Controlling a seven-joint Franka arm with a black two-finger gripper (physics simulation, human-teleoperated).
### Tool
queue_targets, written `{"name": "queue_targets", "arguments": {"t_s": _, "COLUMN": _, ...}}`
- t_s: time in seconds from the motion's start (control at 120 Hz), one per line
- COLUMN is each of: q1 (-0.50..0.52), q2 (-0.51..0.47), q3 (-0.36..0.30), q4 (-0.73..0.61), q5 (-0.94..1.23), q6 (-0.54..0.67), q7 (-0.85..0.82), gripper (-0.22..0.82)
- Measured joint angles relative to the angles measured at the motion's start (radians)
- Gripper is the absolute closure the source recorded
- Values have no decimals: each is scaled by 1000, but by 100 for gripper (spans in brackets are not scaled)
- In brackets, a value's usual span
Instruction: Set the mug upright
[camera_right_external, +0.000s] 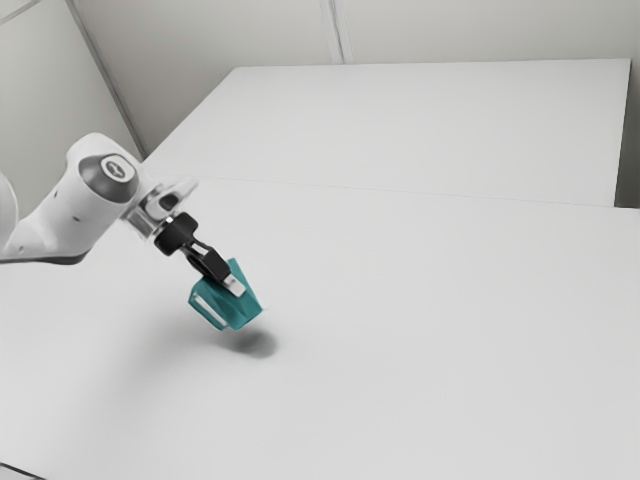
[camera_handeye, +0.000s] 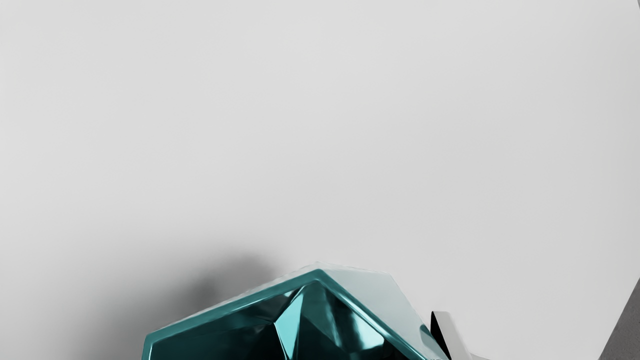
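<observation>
Mug and table: your teal mug (camera_right_external: 240, 309) is tilted, hanging just above the white table (camera_right_external: 430, 310).
Arm: it reaches in from the exterior view's left (camera_right_external: 85, 210).
Gripper: yep, your jaws (camera_right_external: 232, 284) are clamped on the mug.
Mouth: open side faces your wrist cam.
Handle: sticks out toward the exterior view's left (camera_right_external: 208, 306), tilted too.

Bright, diffuse light; soft shadow (camera_right_external: 252, 345); glints inside the mug (camera_handeye: 312, 320).
</observation>
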Motion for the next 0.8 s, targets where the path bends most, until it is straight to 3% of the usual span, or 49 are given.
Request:
{"name": "queue_targets", "arguments": {"t_s": 0.292, "q1": -45, "q2": 0, "q3": -22, "q4": 46, "q5": 298, "q6": 82, "q7": -181, "gripper": 79}}
{"name": "queue_targets", "arguments": {"t_s": 0.8, "q1": -62, "q2": 12, "q3": -118, "q4": 39, "q5": 590, "q6": 202, "q7": -486, "gripper": 79}}
